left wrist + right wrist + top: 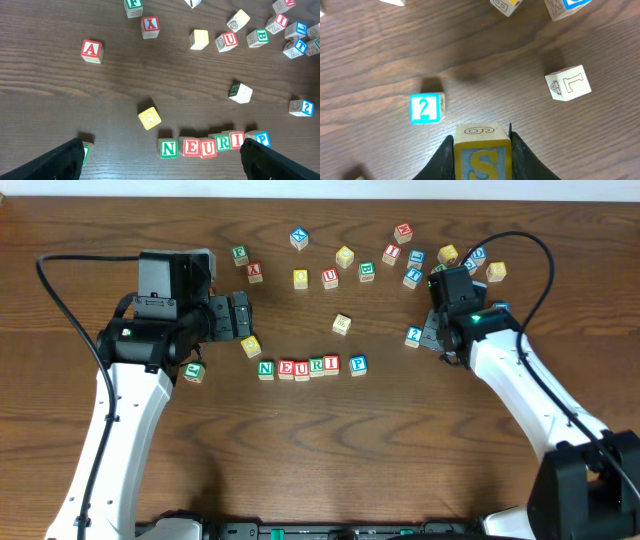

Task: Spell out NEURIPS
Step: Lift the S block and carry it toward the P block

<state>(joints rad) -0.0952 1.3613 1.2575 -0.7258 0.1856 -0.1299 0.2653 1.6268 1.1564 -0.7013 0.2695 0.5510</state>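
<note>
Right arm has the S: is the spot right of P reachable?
Likely yes: table right of the P cube is bare; only the 2 cube sits near the right gripper's path with the S cube.

The left arm (pixel 120 410) reaches up from the near side and bends right at the wrist, its pincer (pixel 243 317) spread wide and holding nothing. The right arm (pixel 530 395) slants in from the near right corner, its pincer (pixel 482 147) clamped on the S cube (pixel 482 162)
</note>
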